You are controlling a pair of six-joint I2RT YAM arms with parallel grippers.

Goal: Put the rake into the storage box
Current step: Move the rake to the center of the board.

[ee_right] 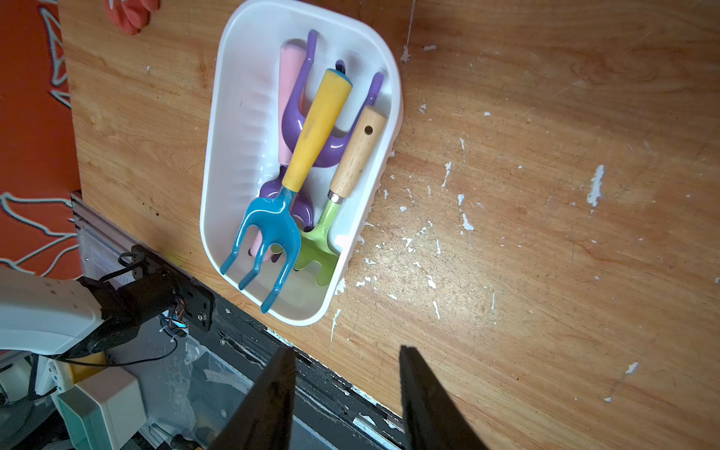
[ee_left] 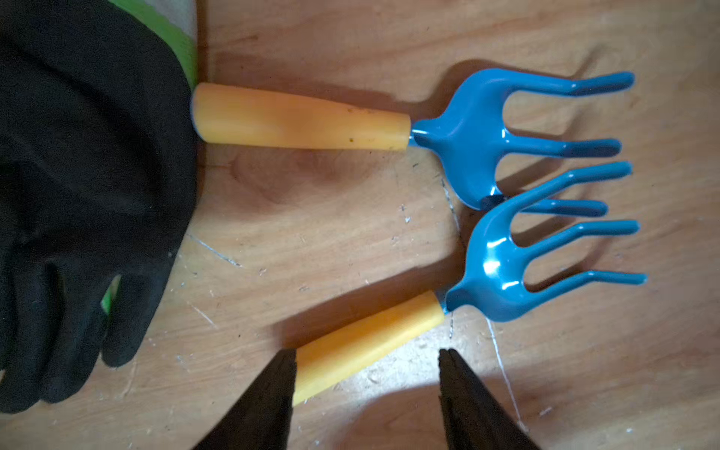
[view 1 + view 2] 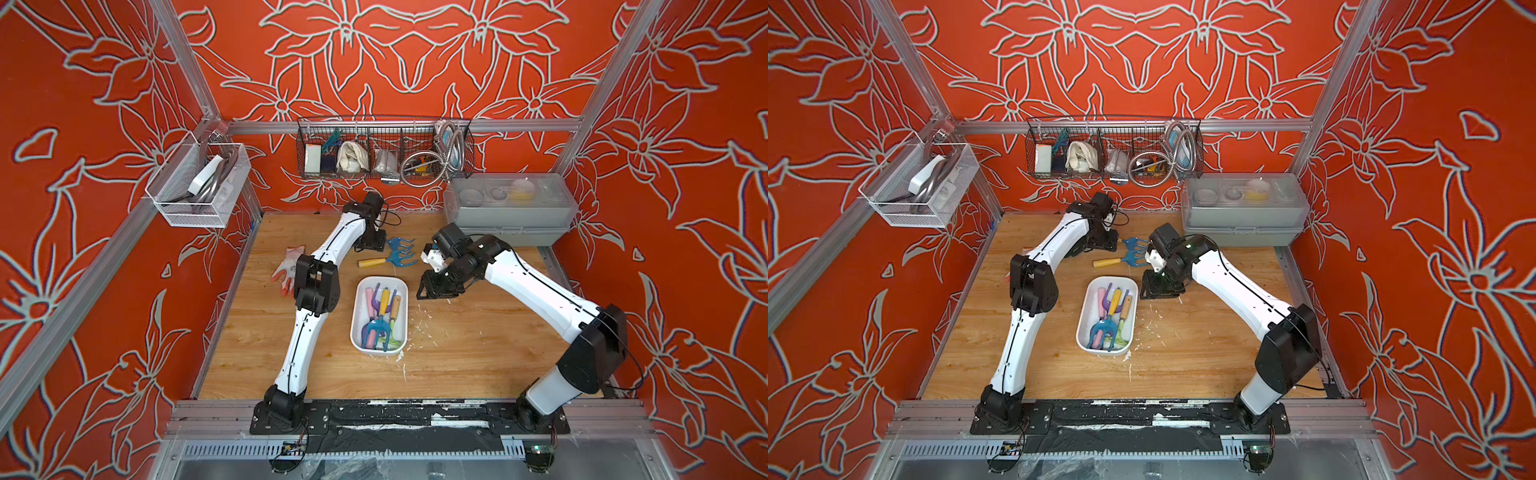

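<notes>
Two rakes with yellow handles and blue heads lie at the back of the table, one nearer [image 3: 388, 261] [image 3: 1121, 260] and one farther [image 3: 401, 242]. In the left wrist view my left gripper [image 2: 367, 350] is open, its jaws on either side of the handle end of one rake [image 2: 502, 269], not closed on it. The other rake [image 2: 300, 117] lies beside it, tines crossing. The storage box [image 3: 359, 318] [image 3: 1087, 320] [image 1: 241, 136] is a white tub mid-table holding several tools. My right gripper [image 1: 347, 348] [image 3: 428, 291] hangs open and empty just right of the box's far end.
A black glove [image 2: 78, 195] lies against one rake's handle end. A white-and-orange glove [image 3: 286, 266] sits left of the left arm. A grey case with a clear lid [image 3: 511, 208] stands back right. Wire baskets hang on the back wall [image 3: 384, 149] and left [image 3: 199, 183].
</notes>
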